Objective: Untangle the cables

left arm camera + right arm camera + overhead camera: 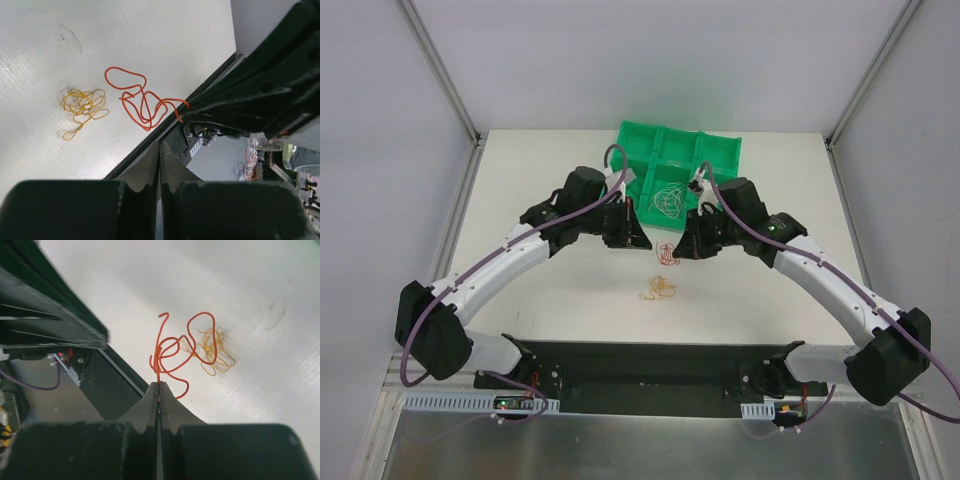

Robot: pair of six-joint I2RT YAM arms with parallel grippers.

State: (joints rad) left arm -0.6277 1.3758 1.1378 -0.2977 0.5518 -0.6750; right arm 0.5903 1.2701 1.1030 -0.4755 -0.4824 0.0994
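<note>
Above the table [165,35], front centre: red cable [172,347], one end pinched in the right fingers [148,402]. Hair-thin, light, springy, probably slippery; best taken at a free end. Orange cable [82,106] lies nearby. Left fingers [147,167] pressed together, empty.

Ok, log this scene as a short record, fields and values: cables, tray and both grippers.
red cable: one end pinched by right gripper
orange cable: loose clump on table, ungripped
white cables: in a compartment of green tray
left gripper: shut, nothing visible between fingers
right gripper: shut on red cable
</note>
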